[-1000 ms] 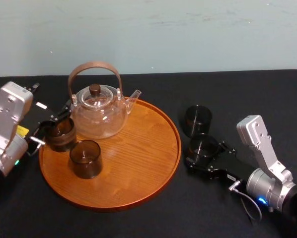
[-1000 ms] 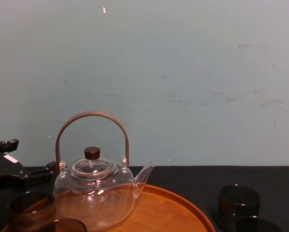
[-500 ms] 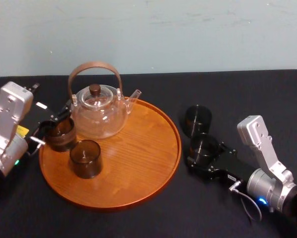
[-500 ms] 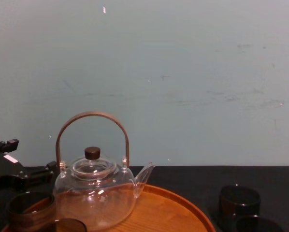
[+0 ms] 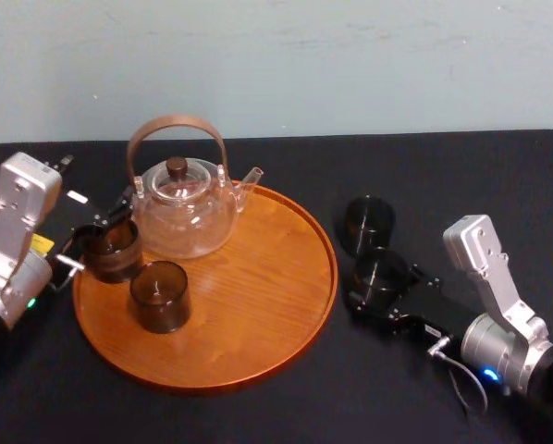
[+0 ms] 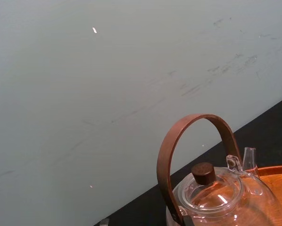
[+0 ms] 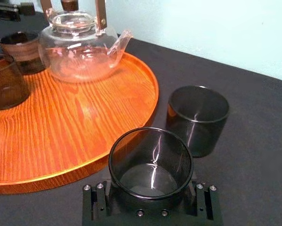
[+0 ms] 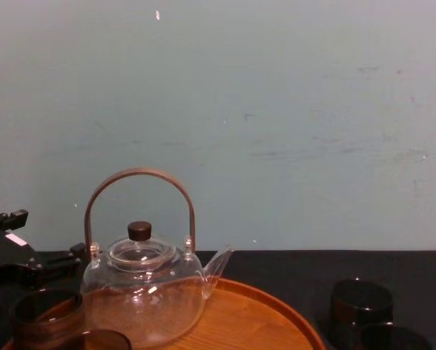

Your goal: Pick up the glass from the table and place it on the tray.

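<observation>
A dark smoked glass (image 5: 380, 274) (image 7: 150, 162) stands on the black table (image 5: 461, 176) just right of the tray, and my right gripper (image 5: 384, 289) is shut on it. A second dark glass (image 5: 368, 222) (image 7: 197, 117) stands free on the cloth right behind it. The round orange-brown tray (image 5: 258, 305) (image 7: 61, 136) carries a clear teapot (image 5: 184, 208) and a dark glass (image 5: 159, 296). At the tray's left rim my left gripper (image 5: 96, 236) hovers open and empty above and behind another dark glass (image 5: 110, 250).
The teapot's tall brown handle (image 5: 175, 129) (image 6: 193, 141) rises over the back left of the tray. A pale wall (image 8: 276, 109) closes off the table's far edge. Bare black cloth lies in front of the tray and at the far right.
Almost nothing differs: the right gripper and its glass have shifted only slightly, and the left arm holds still.
</observation>
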